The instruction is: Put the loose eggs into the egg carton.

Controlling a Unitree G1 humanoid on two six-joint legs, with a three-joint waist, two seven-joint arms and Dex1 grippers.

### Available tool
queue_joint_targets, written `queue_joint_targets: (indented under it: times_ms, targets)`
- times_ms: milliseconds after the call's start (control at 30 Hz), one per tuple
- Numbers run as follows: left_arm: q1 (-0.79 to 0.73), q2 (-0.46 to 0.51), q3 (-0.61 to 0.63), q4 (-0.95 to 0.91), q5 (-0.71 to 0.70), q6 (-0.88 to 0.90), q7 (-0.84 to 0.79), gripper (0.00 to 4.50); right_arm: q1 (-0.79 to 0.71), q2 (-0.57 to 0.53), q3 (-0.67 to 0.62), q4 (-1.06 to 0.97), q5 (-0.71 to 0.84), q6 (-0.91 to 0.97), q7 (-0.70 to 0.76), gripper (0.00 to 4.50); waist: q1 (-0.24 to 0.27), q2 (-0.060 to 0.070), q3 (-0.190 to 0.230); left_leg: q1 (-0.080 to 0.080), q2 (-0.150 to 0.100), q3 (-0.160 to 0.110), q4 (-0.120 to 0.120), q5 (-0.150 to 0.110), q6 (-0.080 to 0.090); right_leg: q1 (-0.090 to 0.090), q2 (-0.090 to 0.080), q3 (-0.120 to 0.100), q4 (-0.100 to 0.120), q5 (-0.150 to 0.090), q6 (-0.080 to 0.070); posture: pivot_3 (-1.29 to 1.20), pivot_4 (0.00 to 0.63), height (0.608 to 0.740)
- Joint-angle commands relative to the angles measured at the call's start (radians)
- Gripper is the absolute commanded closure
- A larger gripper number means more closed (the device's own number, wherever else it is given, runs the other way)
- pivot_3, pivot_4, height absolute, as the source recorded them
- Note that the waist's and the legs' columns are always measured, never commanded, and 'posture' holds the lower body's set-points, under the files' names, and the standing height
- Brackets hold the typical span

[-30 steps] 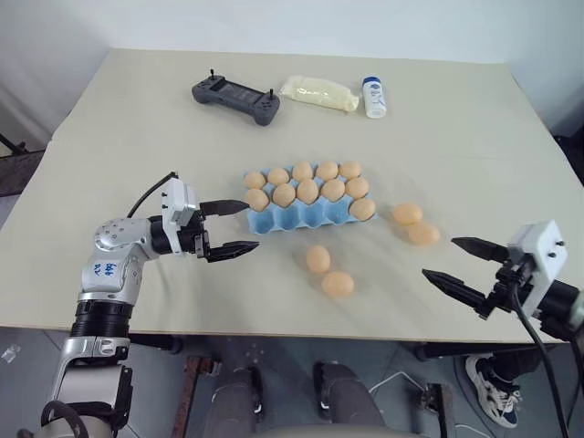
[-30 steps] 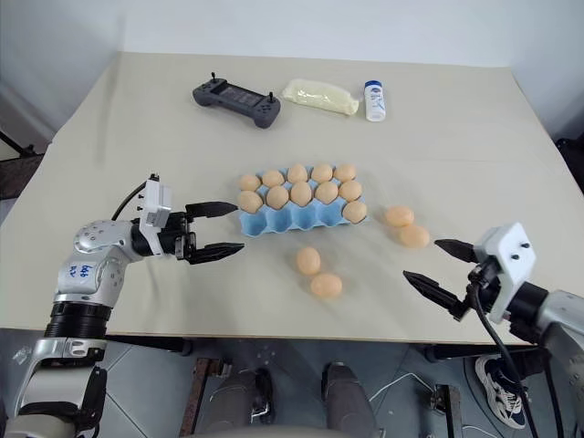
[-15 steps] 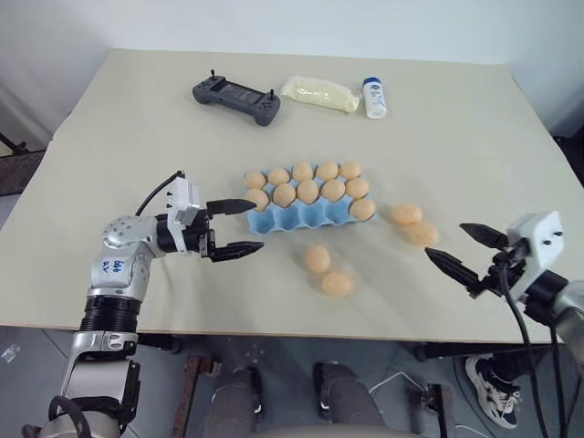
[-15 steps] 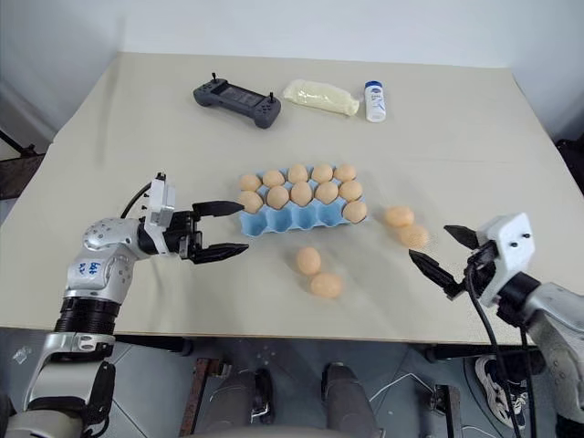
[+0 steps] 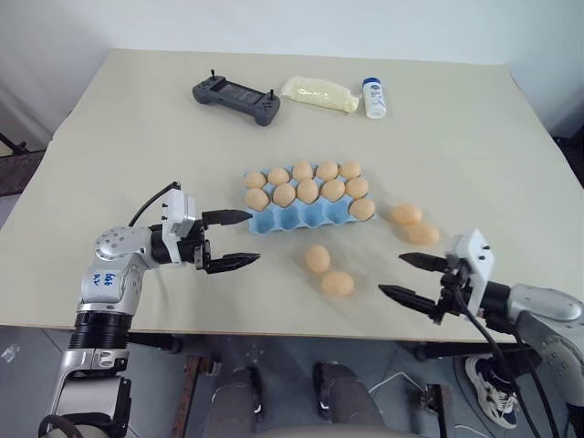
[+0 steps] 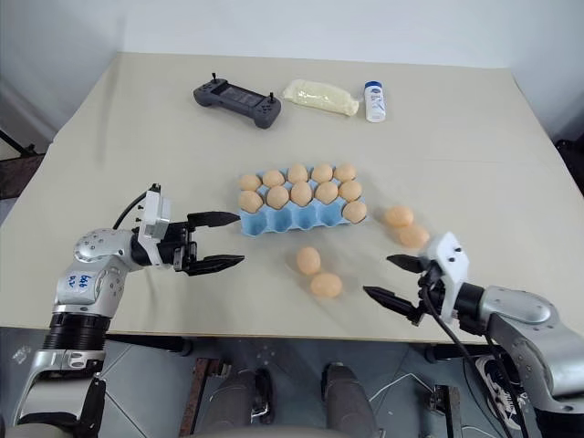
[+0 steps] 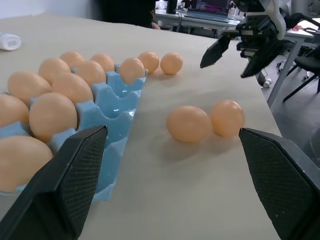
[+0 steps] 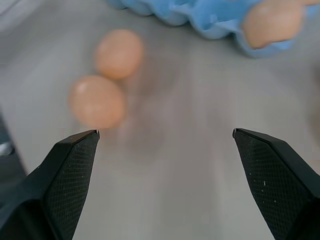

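The light blue egg carton (image 5: 297, 219) lies mid-table, several eggs in its back rows and one at the front row's right end. Two loose eggs (image 5: 318, 258) (image 5: 338, 283) touch each other just in front of it, and two more (image 5: 407, 213) (image 5: 422, 234) lie to its right. My left gripper (image 5: 252, 238) is open and level, pointing right at the carton's left end. My right gripper (image 5: 392, 275) is open, low over the table, pointing left at the front pair (image 8: 96, 101), a short gap away.
At the table's far side lie a dark grey game controller (image 5: 235, 97), a pale yellow wrapped packet (image 5: 318, 93) and a small white bottle (image 5: 373, 97). The table's front edge (image 5: 274, 330) runs just below both grippers.
My right gripper has swung left and down from the table's right edge toward the front pair of eggs, still open. The left gripper has stayed about where it was. No egg has moved.
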Motion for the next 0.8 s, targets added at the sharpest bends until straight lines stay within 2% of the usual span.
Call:
queue_joint_targets:
  times_ms: [33, 333, 600, 767, 800]
  targets:
    - [0.013, 0.021, 0.019, -0.052, -0.023, -0.005, -0.008, 0.01, -0.059, -0.008, 0.073, -0.009, -0.009, -0.012, 0.042, 0.0, -0.001, 0.0, 0.0, 0.0, 0.0, 0.0, 0.0, 0.0, 0.0, 0.0, 0.0, 0.0, 0.0, 0.0, 0.0, 0.0, 0.15, 0.74]
    - [0.038, 0.039, 0.021, -0.05, -0.017, -0.024, -0.014, 0.01, -0.257, 0.037, 0.268, 0.125, -0.116, -0.073, 0.102, 0.0, 0.0, 0.0, 0.0, -0.001, 0.0, -0.001, 0.0, 0.0, 0.0, -0.001, -0.001, -0.001, 0.0, 0.0, -0.001, 0.0, 0.15, 0.74]
    - [0.05, 0.04, 0.03, -0.072, -0.023, -0.018, 0.012, 0.01, -0.325, 0.079, 0.378, 0.207, -0.205, -0.122, 0.138, 0.0, 0.002, 0.0, 0.0, -0.001, 0.0, -0.001, 0.0, -0.001, -0.001, -0.001, -0.001, -0.002, -0.001, -0.001, -0.001, 0.0, 0.15, 0.74]
    - [0.056, 0.042, 0.034, -0.08, -0.026, -0.019, 0.024, 0.01, -0.344, 0.098, 0.401, 0.229, -0.231, -0.122, 0.143, 0.0, -0.001, 0.0, 0.0, -0.001, 0.0, -0.001, 0.0, -0.001, -0.001, -0.001, -0.001, -0.002, 0.0, -0.001, -0.001, 0.0, 0.15, 0.74]
    - [0.057, 0.042, 0.035, -0.081, -0.027, -0.019, 0.025, 0.0, -0.342, 0.098, 0.395, 0.229, -0.229, -0.122, 0.145, 0.4, 0.0, 0.0, 0.0, -0.001, 0.0, -0.001, 0.0, -0.001, -0.001, -0.001, -0.001, -0.002, 0.0, -0.001, -0.001, 0.0, 0.15, 0.74]
